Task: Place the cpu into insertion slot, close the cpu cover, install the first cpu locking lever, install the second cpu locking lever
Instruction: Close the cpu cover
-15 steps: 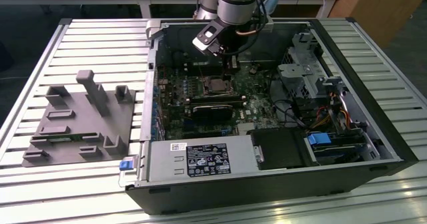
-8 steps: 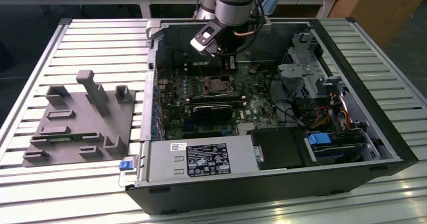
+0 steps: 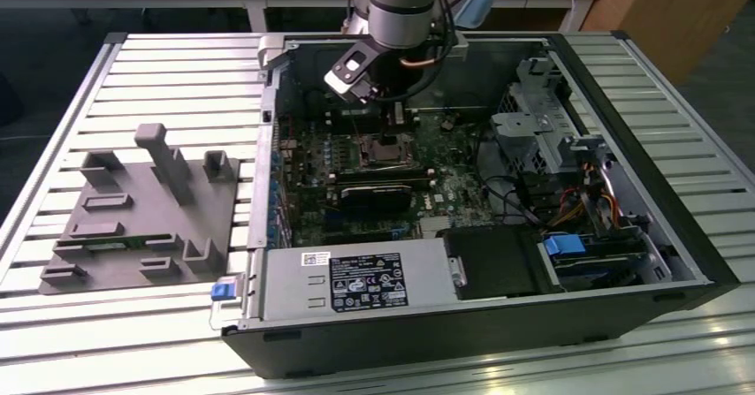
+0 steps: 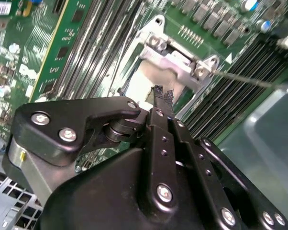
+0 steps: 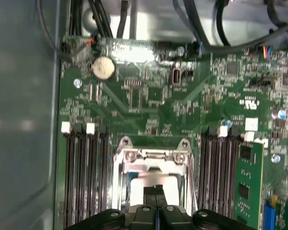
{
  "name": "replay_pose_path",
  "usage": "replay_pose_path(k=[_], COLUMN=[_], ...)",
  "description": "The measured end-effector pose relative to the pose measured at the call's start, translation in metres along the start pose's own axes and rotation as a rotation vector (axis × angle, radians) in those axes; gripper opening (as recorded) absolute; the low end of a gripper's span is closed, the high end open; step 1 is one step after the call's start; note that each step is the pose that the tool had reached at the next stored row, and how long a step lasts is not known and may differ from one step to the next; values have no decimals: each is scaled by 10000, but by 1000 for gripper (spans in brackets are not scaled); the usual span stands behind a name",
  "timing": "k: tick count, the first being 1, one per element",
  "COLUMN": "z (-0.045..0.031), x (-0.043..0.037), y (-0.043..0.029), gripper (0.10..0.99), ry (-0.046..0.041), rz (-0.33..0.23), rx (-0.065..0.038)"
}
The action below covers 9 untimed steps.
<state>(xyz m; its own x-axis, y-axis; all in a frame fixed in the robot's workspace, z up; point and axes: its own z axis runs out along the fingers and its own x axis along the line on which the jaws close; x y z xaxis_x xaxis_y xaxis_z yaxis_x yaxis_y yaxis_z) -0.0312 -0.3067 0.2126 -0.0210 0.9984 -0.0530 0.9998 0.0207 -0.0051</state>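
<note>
black gripper [image 5: 155,188], jaws pressed together, over silvery cpu cover [image 5: 153,155], green circuit board [image 5: 149,103]

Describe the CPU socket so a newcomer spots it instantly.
Inside the open computer case, look at the green motherboard under the gripper. The insertion slot sits between two banks of long black memory slots; it alone is square with a silvery metal rim.

Insertion slot [image 5: 134,184] partly hidden (by the jaws)
</note>
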Motion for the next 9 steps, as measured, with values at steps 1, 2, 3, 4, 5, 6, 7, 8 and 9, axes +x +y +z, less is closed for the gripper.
replay_pose_path(k=[1, 2, 3, 4, 5, 6, 7, 8, 9], z=[6, 11, 16, 22, 27, 29, 32, 34, 36], x=[1, 2, 2, 4, 4, 4, 5, 5, 6], y=[-24, -47, -68, -87, -105, -119, -131, -144, -154], gripper=[106, 106, 106, 106, 106, 106, 106, 106, 106], ry=[0, 0, -1, 0, -1, 0, 0, 1, 0], rz=[0, -1, -1, -1, 0, -2, -3, -6, -8], rx=[0, 0, 0, 0, 1, 0, 0, 0, -1])
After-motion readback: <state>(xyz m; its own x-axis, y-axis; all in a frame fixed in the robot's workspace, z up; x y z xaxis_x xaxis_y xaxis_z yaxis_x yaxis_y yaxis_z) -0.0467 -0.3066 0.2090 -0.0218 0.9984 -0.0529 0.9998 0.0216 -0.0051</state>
